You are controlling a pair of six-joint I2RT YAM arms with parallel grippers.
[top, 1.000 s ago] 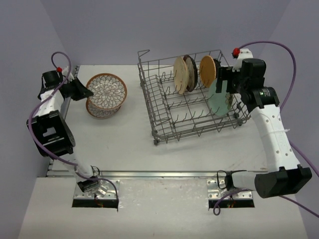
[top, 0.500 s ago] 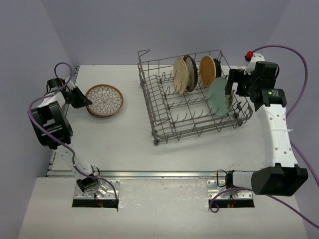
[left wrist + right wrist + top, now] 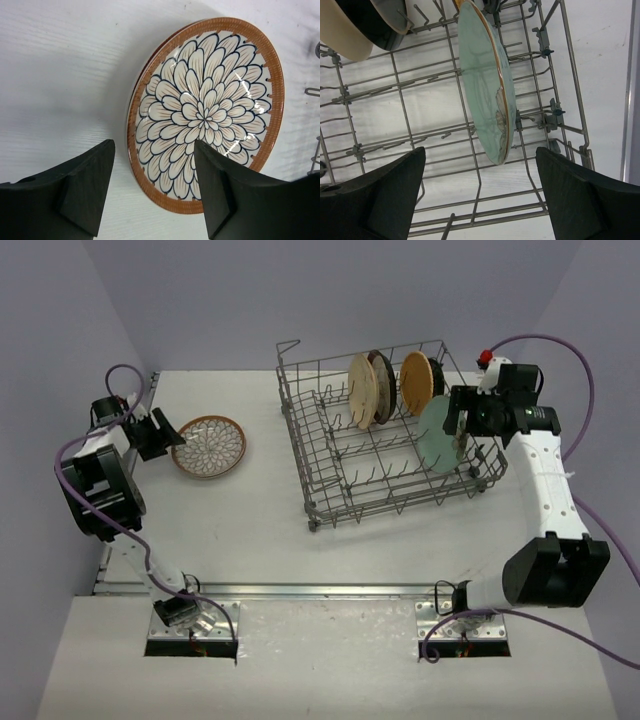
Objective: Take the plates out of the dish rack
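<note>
On the counter [image 3: 250, 530], at the left, the left jaws stand apart just beside a flowered plate [image 3: 205, 115] that lies flat — its near rim shows between them. Further right, the grey rack [image 3: 345, 465] holds a mint plate [image 3: 482, 75] on edge near its right wall — the right jaws gape wide close to it. Behind stand a cream plate [image 3: 360, 392], a dark plate [image 3: 385, 390] and an orange plate [image 3: 415, 383].
</note>
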